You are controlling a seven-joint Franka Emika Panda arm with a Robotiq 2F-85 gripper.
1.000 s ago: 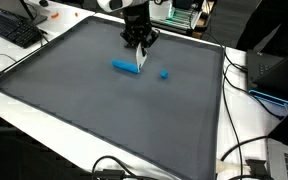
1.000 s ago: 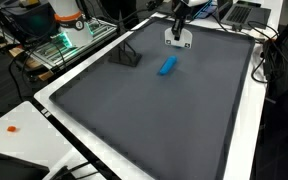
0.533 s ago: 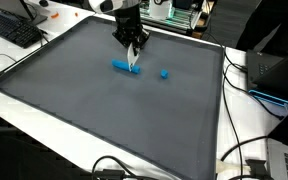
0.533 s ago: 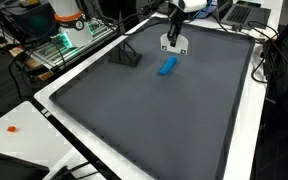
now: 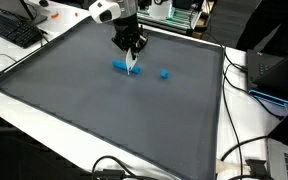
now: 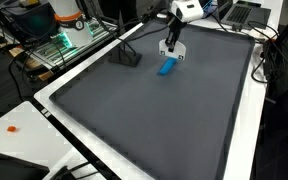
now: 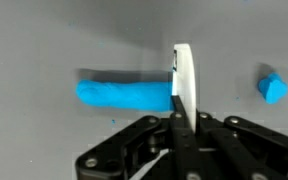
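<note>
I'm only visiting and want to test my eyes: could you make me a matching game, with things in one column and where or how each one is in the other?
Things:
1 long blue piece
2 small blue piece
3 flat white piece
4 black keyboard

Places or states:
A held in the shut claw
B off the grey mat, on the white table
C on the mat, at the white piece's tip
D on the mat, alone to one side

Pairs: 1-C, 2-D, 3-A, 4-B
</note>
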